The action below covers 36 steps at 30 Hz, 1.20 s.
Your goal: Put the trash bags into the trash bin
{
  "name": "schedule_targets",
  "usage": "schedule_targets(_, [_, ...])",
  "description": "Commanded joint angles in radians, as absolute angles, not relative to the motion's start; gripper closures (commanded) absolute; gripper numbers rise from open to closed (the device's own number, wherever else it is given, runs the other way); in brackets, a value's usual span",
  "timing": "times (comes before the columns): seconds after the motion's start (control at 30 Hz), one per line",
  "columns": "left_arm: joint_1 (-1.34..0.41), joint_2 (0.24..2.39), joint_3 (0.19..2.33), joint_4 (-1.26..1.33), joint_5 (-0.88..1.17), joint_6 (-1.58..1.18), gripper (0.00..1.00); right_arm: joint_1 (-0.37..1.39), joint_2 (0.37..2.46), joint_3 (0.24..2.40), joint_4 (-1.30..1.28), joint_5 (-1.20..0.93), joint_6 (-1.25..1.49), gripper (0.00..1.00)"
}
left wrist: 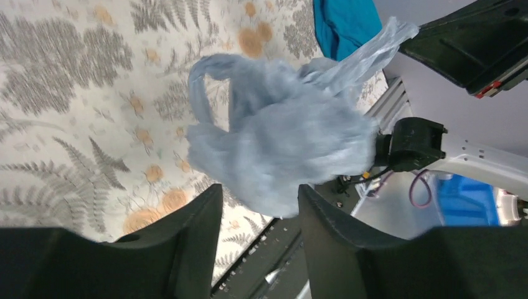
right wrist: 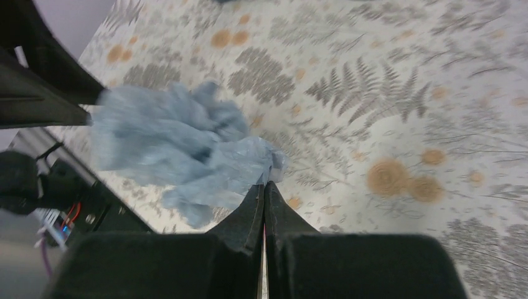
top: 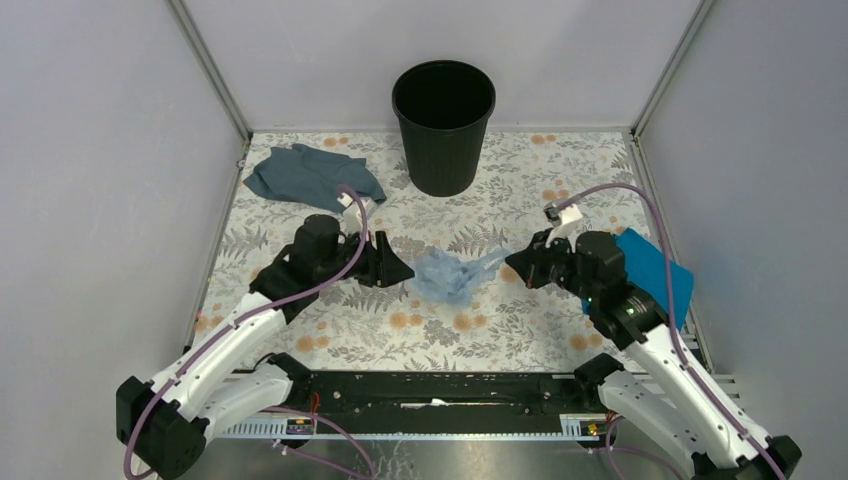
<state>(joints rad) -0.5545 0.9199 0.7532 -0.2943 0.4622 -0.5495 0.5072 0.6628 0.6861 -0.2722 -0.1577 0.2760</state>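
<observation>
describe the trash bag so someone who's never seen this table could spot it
On the fern-patterned table, look nearer than the black bin, midway between the left gripper and right gripper. The trash bag is the crumpled wad, one strand pinched by the right one. It is pale, translucent and crinkly, unlike the dark slate cloth far left or the bright blue piece at right.

No legible text (trash bag [left wrist: 280, 149] seemingly too blurred).

Counter [top: 520, 330]: pale cover printed with grey ferns and orange flowers.
Far edge, centre: trash bin [top: 443, 125], black and round, stood upright.
Far left: slate-blue cloth [top: 310, 175], lay crumpled near the bin.
Right edge: bright blue folded piece [top: 655, 265], lay flat, partly hidden.
</observation>
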Motion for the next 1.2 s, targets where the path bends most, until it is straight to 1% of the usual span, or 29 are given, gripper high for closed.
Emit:
schedule_targets(0.0, [-0.555, 0.906, 0.722, -0.291, 0.464, -0.595, 0.37, 0.505, 0.730, 0.718, -0.246, -0.382, 0.263, 1.00])
schedule_targets(0.03, [-0.556, 0.902, 0.719, -0.285, 0.469, -0.608, 0.31, 0.505, 0.739, 0.712, -0.231, -0.405, 0.264, 1.00])
schedule_targets(0.1, [-0.560, 0.893, 0.696, -0.235, 0.492, -0.651, 0.23, 0.504, 0.747, 0.697, -0.192, -0.441, 0.281, 1.00])
schedule_targets(0.13, [-0.568, 0.891, 0.675, -0.176, 0.515, -0.685, 0.20, 0.504, 0.749, 0.688, -0.172, -0.456, 0.293, 1.00])
schedule_targets(0.23, [-0.642, 0.947, 0.605, 0.060, 0.535, -0.796, 0.03, 0.504, 0.753, 0.673, -0.133, -0.486, 0.317, 1.00])
schedule_targets(0.27, [-0.676, 0.991, 0.613, 0.096, 0.525, -0.805, 0.01, 0.505, 0.754, 0.672, -0.132, -0.486, 0.320, 1.00])
schedule_targets(0.4, [-0.833, 1.147, 0.726, 0.024, 0.329, -0.718, 0.01, 0.505, 0.756, 0.682, -0.147, -0.485, 0.321, 1.00])
schedule_targets(0.5, [-0.881, 1.233, 0.752, 0.020, 0.261, -0.688, 0.01, 0.505, 0.755, 0.696, -0.167, -0.479, 0.316, 1.00])
schedule_targets(0.53, [-0.883, 1.248, 0.741, 0.023, 0.235, -0.693, 0.04, 0.505, 0.754, 0.701, -0.173, -0.480, 0.316, 1.00])
schedule_targets(0.57, [-0.884, 1.250, 0.721, 0.032, 0.202, -0.712, 0.09, 0.504, 0.750, 0.707, -0.179, -0.480, 0.318, 1.00])
schedule_targets(0.63, [-0.884, 1.209, 0.642, 0.104, 0.172, -0.761, 0.24, 0.505, 0.742, 0.709, -0.192, -0.479, 0.323, 1.00])
schedule_targets(0.7, [-0.884, 1.135, 0.543, 0.220, 0.174, -0.816, 0.26, 0.505, 0.729, 0.707, -0.200, -0.482, 0.328, 1.00])
schedule_targets(0.73, [-0.883, 1.098, 0.504, 0.265, 0.175, -0.833, 0.23, 0.504, 0.720, 0.704, -0.203, -0.485, 0.330, 1.00])
schedule_targets(0.77, [-0.883, 1.063, 0.474, 0.284, 0.170, -0.842, 0.17, 0.504, 0.713, 0.698, -0.205, -0.486, 0.333, 1.00])
schedule_targets(0.87, [-0.883, 0.969, 0.435, 0.269, 0.142, -0.846, 0.06, 0.505, 0.701, 0.683, -0.196, -0.497, 0.338, 1.00])
schedule_targets(1.0, [-0.882, 0.921, 0.423, 0.238, 0.081, -0.847, 0.02, 0.505, 0.719, 0.657, -0.154, -0.523, 0.350, 1.00])
schedule_targets(1.17, [-0.870, 1.014, 0.505, 0.205, 0.047, -0.815, 0.01, 0.504, 0.758, 0.643, -0.130, -0.572, 0.354, 1.00])
